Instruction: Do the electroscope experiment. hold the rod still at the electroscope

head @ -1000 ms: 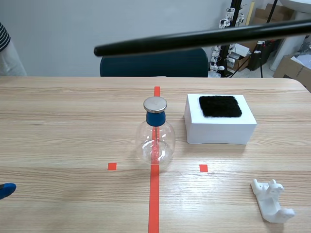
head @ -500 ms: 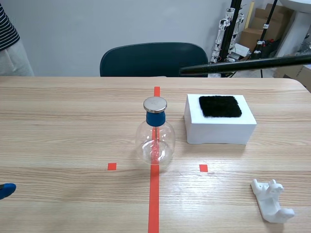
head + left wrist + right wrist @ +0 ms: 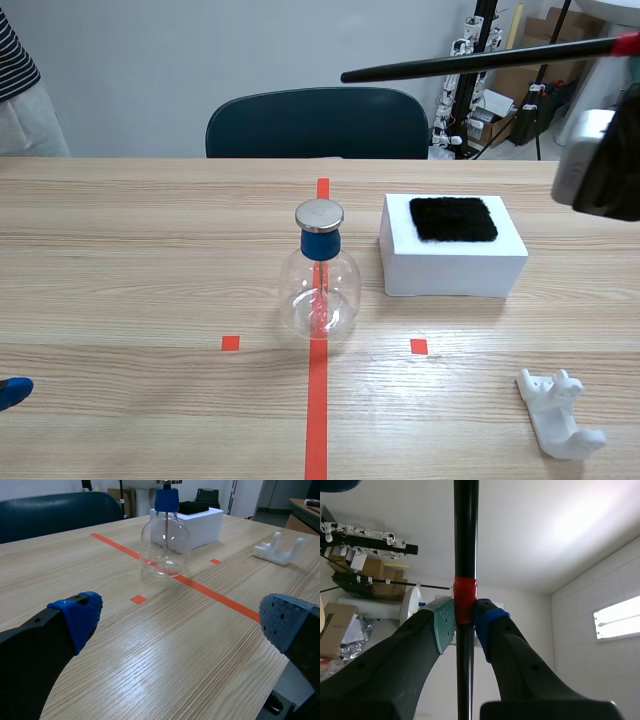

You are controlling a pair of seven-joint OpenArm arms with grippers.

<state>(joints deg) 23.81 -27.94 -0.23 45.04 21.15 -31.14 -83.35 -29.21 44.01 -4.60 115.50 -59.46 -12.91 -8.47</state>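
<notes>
In the scene view, a glass flask (image 3: 320, 285) with a blue neck and a flat metal cap is seen upright on the wooden worktop (image 3: 140, 260), set on the red tape line (image 3: 316, 410). Just to its right a white box (image 3: 452, 262) is placed, with a black pad (image 3: 453, 218) on top. A white holder (image 3: 560, 415) lies near the front right corner. A black rod (image 3: 470, 62) is held high at the right, nearly level, its free end above the dark chair (image 3: 315, 122) and well apart from the flask. A striped sleeve of a person (image 3: 15, 85) is seen at the far left.

In the left wrist view, the left end effector (image 3: 182, 619) is seen low over the worktop with its blue-padded fingers wide apart and nothing between them. The flask (image 3: 165, 540) stands ahead of it, with the box (image 3: 195, 522) behind and the holder (image 3: 279, 550) off to one side.

In the right wrist view, the right end effector (image 3: 465, 625) is clamped on the rod (image 3: 466, 540) at a red band (image 3: 465, 597), which is pressed between the green and blue pads. Cardboard boxes (image 3: 340, 625) are seen beside it; no writing on them can be read.
</notes>
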